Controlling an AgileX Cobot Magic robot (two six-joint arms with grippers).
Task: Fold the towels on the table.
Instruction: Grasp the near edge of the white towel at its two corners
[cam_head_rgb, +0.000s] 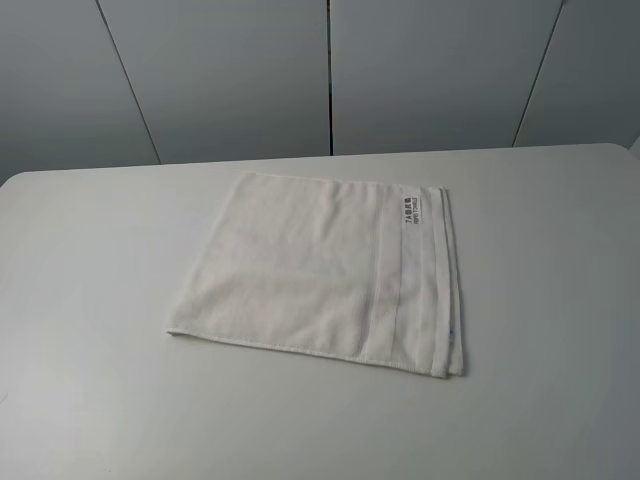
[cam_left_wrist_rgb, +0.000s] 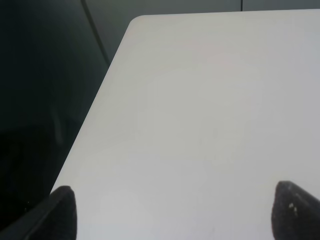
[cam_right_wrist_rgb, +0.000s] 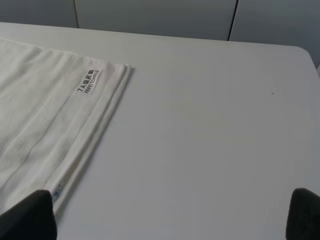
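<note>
The white towel lies flat, folded into a rough square, in the middle of the white table. Its border stripe and small printed tag are along its right side. The right wrist view shows the towel's right edge and the tag. My right gripper is open, fingertips wide apart, just off the towel's near right corner. My left gripper is open over bare table near the left edge, with no towel in its view. Neither gripper shows in the high view.
The table's rounded far corners show in both wrist views. Grey wall panels stand behind the table. A dark drop lies beyond the left table edge.
</note>
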